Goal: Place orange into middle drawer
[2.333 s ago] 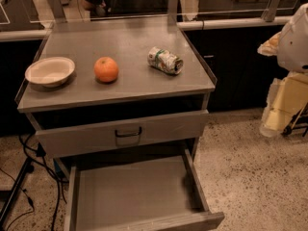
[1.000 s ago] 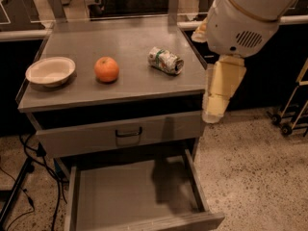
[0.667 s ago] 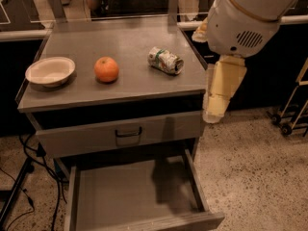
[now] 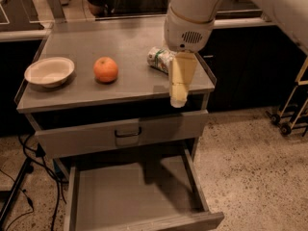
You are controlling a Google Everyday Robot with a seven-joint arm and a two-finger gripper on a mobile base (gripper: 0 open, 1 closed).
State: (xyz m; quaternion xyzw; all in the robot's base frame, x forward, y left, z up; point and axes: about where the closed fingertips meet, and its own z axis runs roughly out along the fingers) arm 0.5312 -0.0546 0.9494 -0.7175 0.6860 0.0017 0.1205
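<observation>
The orange sits on the grey cabinet top, left of centre. The middle drawer is pulled out below, broad and shallow, with a bare floor. My gripper hangs pointing down from the white arm over the cabinet top's right front part. It is right of the orange and apart from it, just in front of the green-and-white can. It holds nothing that I can see.
A white bowl stands at the left of the cabinet top. A grey drawer front with a black loop handle sits above the open drawer. Cables run on the floor at left. A wheeled cart stands at right.
The arm has swung in from the right and now hangs over the cabinet top's right side by the can. The orange, bowl, can and drawers have not moved.
</observation>
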